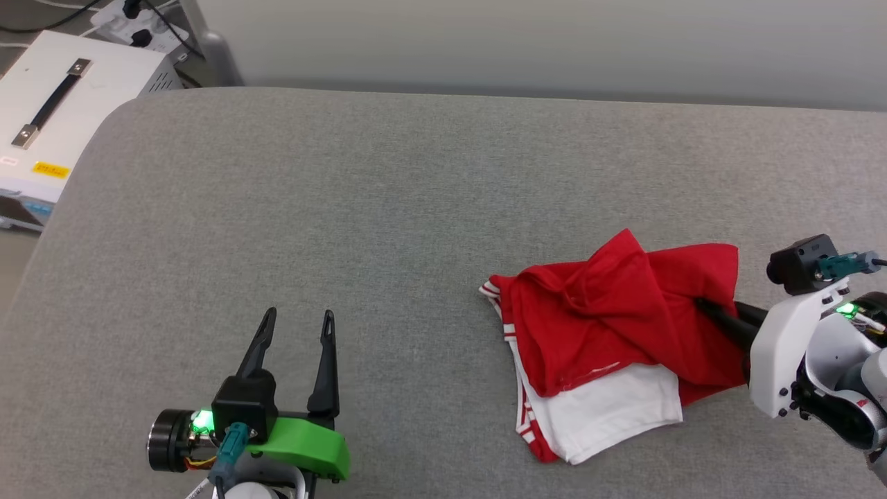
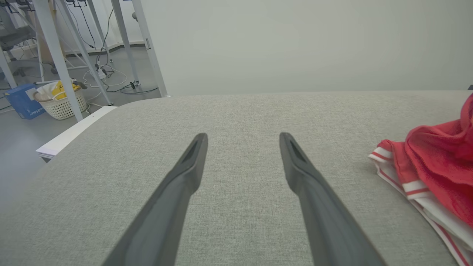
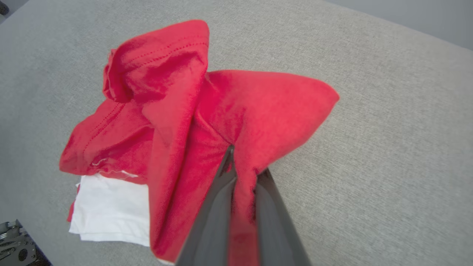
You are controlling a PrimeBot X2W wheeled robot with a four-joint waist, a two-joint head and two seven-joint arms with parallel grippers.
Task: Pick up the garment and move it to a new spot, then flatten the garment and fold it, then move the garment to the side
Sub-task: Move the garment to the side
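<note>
Where the wide grey fabric-covered work surface [image 1: 346, 208] spreads across the head view, the garment [image 1: 610, 312], a red jersey-style T-shirt, lies crumpled on its right half, near the front edge. Its red body is bunched into a raised fold on top, a flat white short sleeve [image 1: 610, 409] sticks out below it, and red-and-white striped trim [image 1: 520, 388] runs down its left edge. A bit of white print shows near the lower edge of the red cloth.

Off the surface's far left corner stands a white box-shaped case [image 1: 76, 118] with a black strap handle [image 1: 52, 104] on its lid. A small yellow label [image 1: 50, 169] sits on the case, its writing too small to read.

The right gripper [image 1: 721, 315] reaches in from the right edge, its dark fingers going into the shirt's right side. In the right wrist view the two fingers are pressed close together with a pleat of red cloth pinched between them [image 3: 244, 162].

The left gripper [image 1: 298, 319] rests at the lower left, well apart from the shirt, its jaws spread wide over bare grey cloth with nothing between them.

Through the left wrist view, a white woven basket [image 2: 63, 105] and a blue carton [image 2: 22, 101] stand on the floor beyond the surface. The carton's white lettering is too blurred to read.
</note>
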